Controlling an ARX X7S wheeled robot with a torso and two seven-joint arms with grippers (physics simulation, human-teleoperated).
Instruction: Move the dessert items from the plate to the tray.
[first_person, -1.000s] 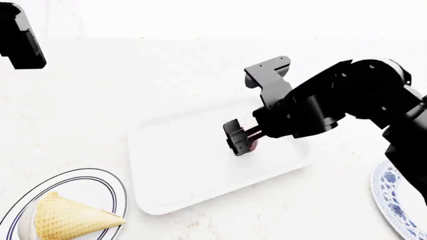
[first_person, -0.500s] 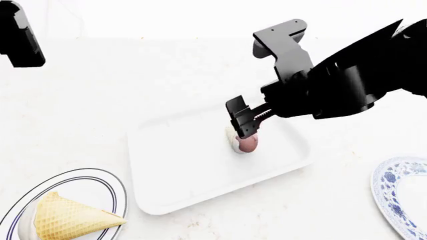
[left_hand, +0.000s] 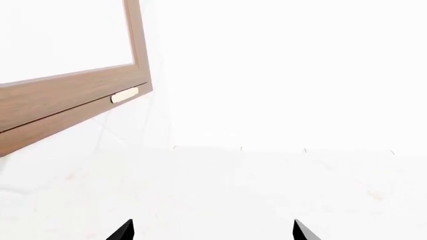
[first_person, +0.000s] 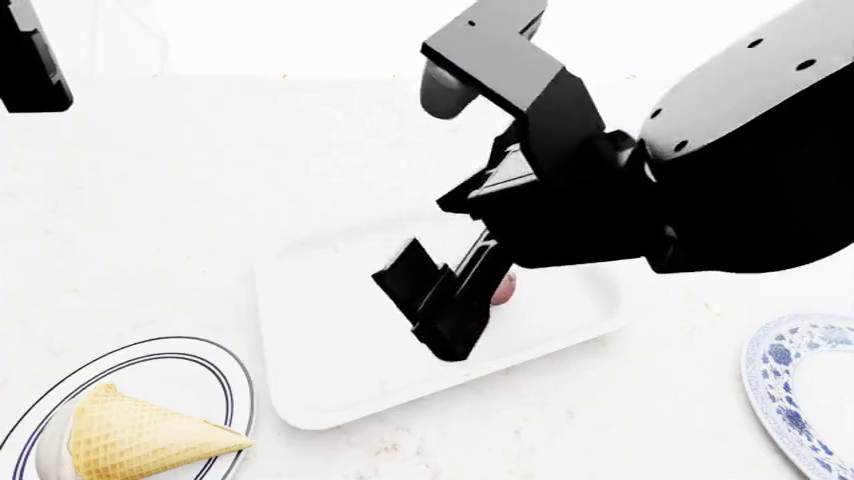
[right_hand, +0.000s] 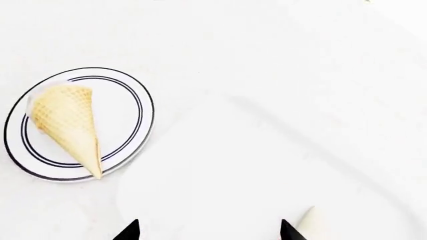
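A white counter (first_person: 200, 200) fills the scene, with a wood-framed cabinet (left_hand: 67, 100) showing in the left wrist view. One white rectangular tray (first_person: 334, 370), with rounded corners and a low raised rim, lies at the middle of the head view. There are two round plates: a white plate with dark rings (first_person: 200, 365) near the tray's front left corner, and a blue-patterned plate (first_person: 781, 385) at the far right, well apart from the tray.

There are two dessert items. One tan waffle cone (first_person: 140, 435), its surface gridded and its white ice cream at the wide end, lies on its side on the ringed plate; the right wrist view shows it from above (right_hand: 67, 125), tip pointing toward the plate's rim. One small egg-shaped scoop (first_person: 503, 290) with red-pink sauce rests on the tray, mostly hidden behind the right arm, only a pinkish sliver visible. A pale rounded shape at the edge of the right wrist view, beside one fingertip, may be the same scoop, but that cannot be told for sure.

The right gripper (first_person: 447, 300) hangs above the tray, fingers spread and holding nothing; its two black fingertips (right_hand: 127, 231) stand well apart. The left gripper (left_hand: 210, 231) is raised at the far left, its tips likewise parted and empty.
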